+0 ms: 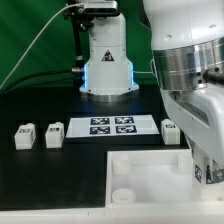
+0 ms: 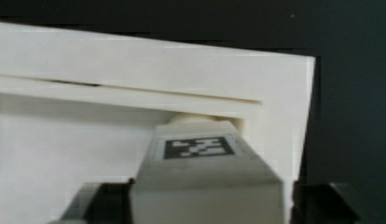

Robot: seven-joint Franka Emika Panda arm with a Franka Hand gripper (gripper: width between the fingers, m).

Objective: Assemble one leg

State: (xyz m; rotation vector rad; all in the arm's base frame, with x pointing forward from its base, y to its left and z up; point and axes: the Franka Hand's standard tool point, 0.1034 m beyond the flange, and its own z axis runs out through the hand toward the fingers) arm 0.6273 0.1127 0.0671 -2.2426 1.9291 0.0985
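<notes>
My gripper (image 2: 211, 200) is shut on a leg (image 2: 197, 160), a chunky white peg with a black-and-white tag facing the wrist camera. Its dark fingers (image 2: 112, 205) sit on both sides of it. The leg's far end touches the edge of the large white panel (image 2: 101, 110), at a raised lip. In the exterior view the gripper (image 1: 204, 168) hangs over the panel's (image 1: 140, 178) right end. Three more legs lie on the table: two at the exterior view's left (image 1: 23, 137) (image 1: 54, 134) and one right of the marker board (image 1: 170, 130).
The marker board (image 1: 110, 126) lies flat in the middle of the black table, behind the panel. The robot base (image 1: 106, 60) stands at the back. The arm's large links (image 1: 190, 60) fill the exterior view's right side.
</notes>
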